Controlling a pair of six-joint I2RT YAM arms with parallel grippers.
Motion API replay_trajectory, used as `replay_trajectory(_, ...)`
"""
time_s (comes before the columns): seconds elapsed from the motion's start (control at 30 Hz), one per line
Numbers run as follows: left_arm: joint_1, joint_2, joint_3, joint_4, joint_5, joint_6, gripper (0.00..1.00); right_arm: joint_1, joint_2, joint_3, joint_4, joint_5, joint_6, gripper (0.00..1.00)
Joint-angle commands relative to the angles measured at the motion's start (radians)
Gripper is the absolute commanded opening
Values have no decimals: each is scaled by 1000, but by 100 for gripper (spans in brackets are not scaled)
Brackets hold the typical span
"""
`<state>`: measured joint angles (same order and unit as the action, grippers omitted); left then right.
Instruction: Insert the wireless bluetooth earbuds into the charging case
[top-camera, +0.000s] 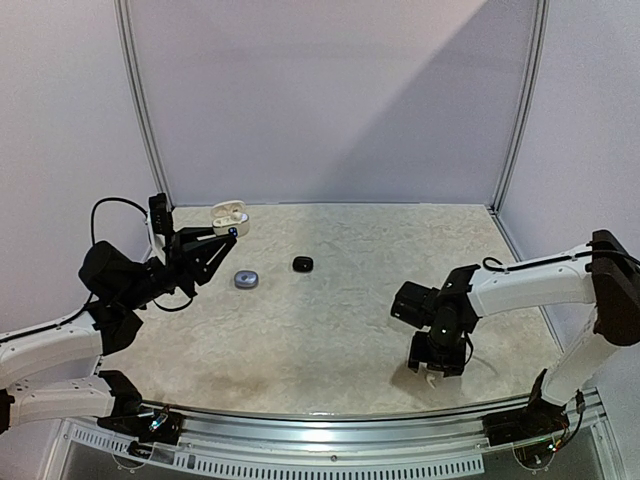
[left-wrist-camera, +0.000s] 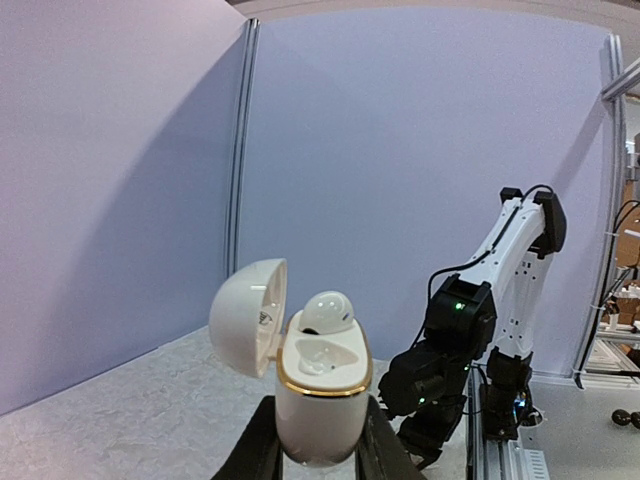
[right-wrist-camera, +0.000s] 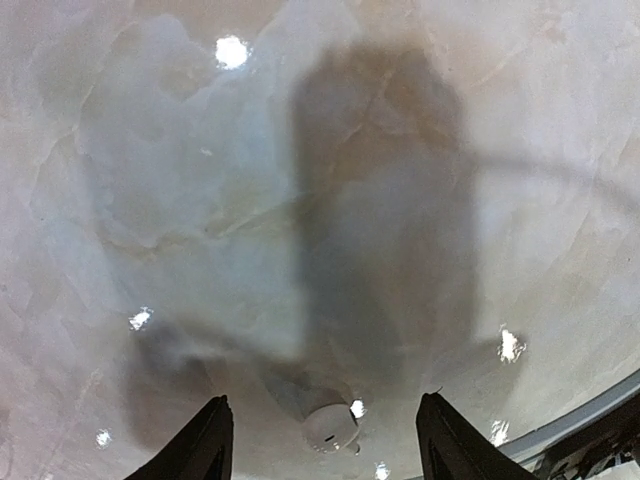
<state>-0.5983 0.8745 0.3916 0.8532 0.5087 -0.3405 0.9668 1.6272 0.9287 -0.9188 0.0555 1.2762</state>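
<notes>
Clamping the white charging case (left-wrist-camera: 320, 400) upright, lid open, the left end effector (left-wrist-camera: 320, 445) is presenting it. One white earbud (left-wrist-camera: 326, 312) is sitting proud in its socket; the second socket is showing empty. The right end effector (right-wrist-camera: 322, 412) is standing open astride the other white earbud (right-wrist-camera: 330, 428), which is lying on the desk (right-wrist-camera: 200, 200). Judgement: this pair is standing about half done.

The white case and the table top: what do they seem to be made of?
The white case looks like glossy plastic: a smooth shell with soft highlights. Its gold rim may be metal or paint. The table top looks like polished stone or marbled laminate: veined, mirroring lights.
</notes>
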Motion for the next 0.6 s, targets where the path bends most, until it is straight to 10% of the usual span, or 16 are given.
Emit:
replay_trajectory(0.0,-3,-2,-3,3,8,14,0,-25,-70,-71,99,3,-76,64)
replay_trajectory(0.57,-5,-1,2,-5,19,12,0,-57,-149,-202,193,-103,-164,50)
